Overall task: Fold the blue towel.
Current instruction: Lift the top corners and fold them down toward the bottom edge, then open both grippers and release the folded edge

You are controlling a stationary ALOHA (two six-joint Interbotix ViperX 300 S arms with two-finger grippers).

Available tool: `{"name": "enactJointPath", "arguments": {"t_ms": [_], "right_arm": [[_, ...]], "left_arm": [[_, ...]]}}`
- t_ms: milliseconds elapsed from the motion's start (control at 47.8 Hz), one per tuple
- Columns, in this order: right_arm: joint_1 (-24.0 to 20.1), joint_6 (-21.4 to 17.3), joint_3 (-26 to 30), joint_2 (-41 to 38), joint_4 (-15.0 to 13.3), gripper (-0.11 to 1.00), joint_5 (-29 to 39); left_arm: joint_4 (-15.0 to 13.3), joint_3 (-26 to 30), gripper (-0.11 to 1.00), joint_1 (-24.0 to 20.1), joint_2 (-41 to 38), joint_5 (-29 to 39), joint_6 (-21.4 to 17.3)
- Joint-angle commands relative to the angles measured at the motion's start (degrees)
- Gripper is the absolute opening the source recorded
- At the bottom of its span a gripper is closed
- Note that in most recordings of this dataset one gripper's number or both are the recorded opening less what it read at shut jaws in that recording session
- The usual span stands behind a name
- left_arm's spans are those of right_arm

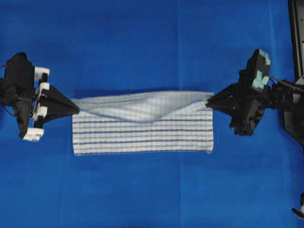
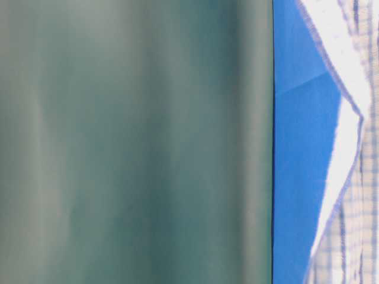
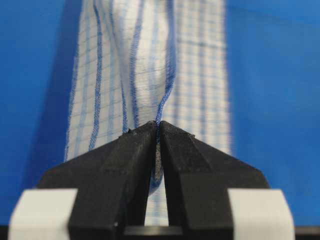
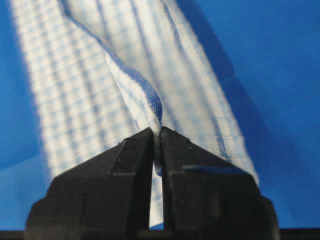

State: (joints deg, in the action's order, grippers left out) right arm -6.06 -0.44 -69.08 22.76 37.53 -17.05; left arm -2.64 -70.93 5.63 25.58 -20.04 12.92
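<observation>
The blue towel (image 1: 142, 130) lies in the middle of the blue-covered surface (image 1: 142, 47), a white woven cloth crossed by thin dark-blue and light-blue stripes. In the overhead view its long axis runs left to right, from one end effector to the other, and its stripes run the same way. Its near long edge lies flat and straight on the surface, while the far long edge is lifted at both ends and sags in a shallow curve between them, so the upper layer drapes over the lower part.

The left end effector (image 1: 76, 108) points toward the middle from the left side and is clenched on the towel's far left corner. Its wrist view shows the two black fingers (image 3: 125, 165) pressed together with a pinch of hemmed cloth between them, the towel (image 3: 150, 75) stretching straight away from the tips.

The right end effector (image 1: 209, 99) points inward from the right side and is clenched on the far right corner. In its wrist view the fingers (image 4: 190, 170) meet on a folded blue hem, and the towel (image 4: 75, 90) runs away from them at a slight slant.

The table-level view is mostly blocked by a blurred grey-green panel (image 2: 136, 142); at its right edge a piece of the towel (image 2: 349, 148) shows against the blue covering.
</observation>
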Motion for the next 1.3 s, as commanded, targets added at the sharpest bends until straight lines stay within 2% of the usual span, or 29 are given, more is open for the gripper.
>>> {"name": "enactJointPath", "arguments": {"t_ms": [0, 126, 272, 502, 774, 816, 879, 1025, 1088, 1130, 1276], "right_arm": [[-3.08, 0.18, 0.53, 0.09, 2.11, 0.05, -0.35], [-6.15, 0.18, 0.88, -0.79, 3.43, 0.05, -1.41], [-8.09, 0.18, 1.49, -2.37, 3.69, 0.05, -1.32], [-8.26, 0.44, 1.76, -4.04, 3.69, 0.05, -1.23], [-8.35, 0.88, 1.58, -4.04, 3.6, 0.07, -0.62], [-8.26, 0.88, 1.58, -4.04, 3.6, 0.11, -0.44], [-8.35, 0.88, 1.67, -4.04, 3.6, 0.25, -0.44], [-8.35, 1.05, 1.67, -3.87, 3.6, 0.69, -0.35], [-8.35, 1.58, 1.67, -3.34, 3.43, 0.85, -0.44], [-8.35, 2.11, 1.67, -2.81, 3.34, 0.88, -0.44], [-7.38, 4.39, 1.41, -0.88, 3.43, 0.82, -0.88]], "left_arm": [[-0.26, 0.88, 0.04, 2.2, -0.35, -0.18, 0.79], [-0.26, 2.02, 0.04, 5.36, -2.64, -0.09, 2.02], [-0.26, 3.43, 0.04, 7.29, -5.1, -0.09, 2.11], [-0.26, 5.19, 0.04, 7.56, -8.79, -0.09, 2.11], [-0.26, 5.36, 0.05, 7.47, -9.4, 0.0, 2.2], [-0.26, 5.27, 0.09, 7.38, -9.32, 0.0, 2.29], [-0.26, 5.19, 0.23, 7.29, -9.14, 0.0, 2.29], [-0.26, 5.27, 0.68, 7.29, -7.56, 0.79, 1.49], [-0.26, 5.19, 0.82, 7.12, -6.42, 1.49, 1.32], [-0.26, 5.1, 0.83, 6.77, -5.71, 2.02, 1.05], [-0.26, 4.75, 0.75, 4.66, -3.08, 4.83, 0.09]]}}
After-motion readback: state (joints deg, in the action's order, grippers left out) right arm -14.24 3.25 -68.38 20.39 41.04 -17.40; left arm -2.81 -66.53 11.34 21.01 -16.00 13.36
